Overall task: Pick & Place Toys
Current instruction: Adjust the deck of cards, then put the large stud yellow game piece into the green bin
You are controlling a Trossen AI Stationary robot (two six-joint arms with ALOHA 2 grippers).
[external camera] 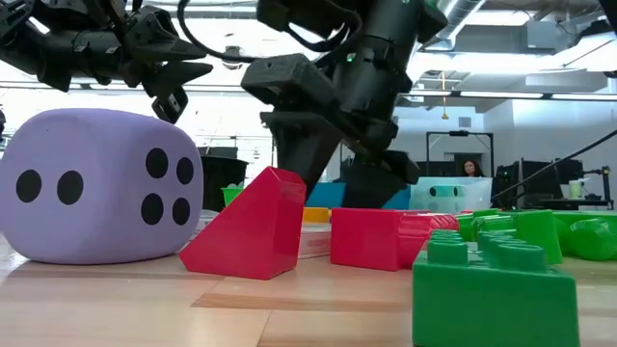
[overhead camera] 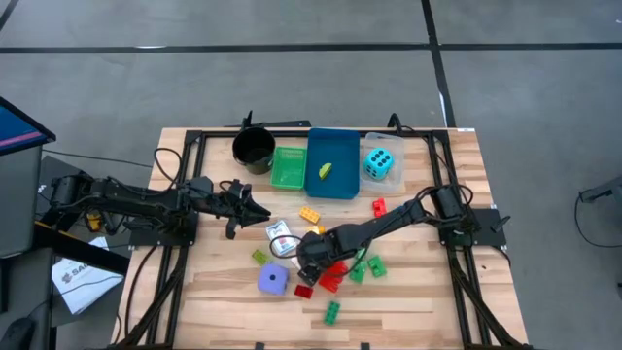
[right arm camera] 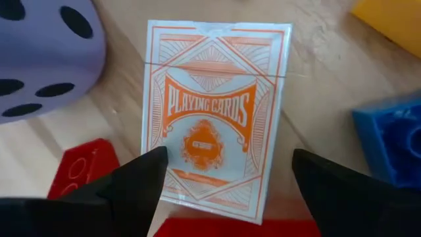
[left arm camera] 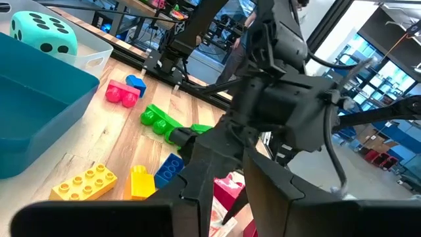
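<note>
Your purple die point(right arm camera: 39, 56) sits just off one finger of the right gripper point(right arm camera: 227, 181), whose jaws stand spread with the card pack point(right arm camera: 214, 115) lying flat between them, untouched (only the right wrist view shows its orange print). From above, your left gripper point(overhead camera: 255, 208) hangs well apart; whether its jaws are closed, you cannot tell.

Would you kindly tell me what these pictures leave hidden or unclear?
- High view: the playing card pack's print is too small to read.
- Low view: the red bricks hide the tabletop under that pincer.
- Left wrist view: the right arm blocks the table's centre.
- Left pincer: any load too small to tell.
</note>
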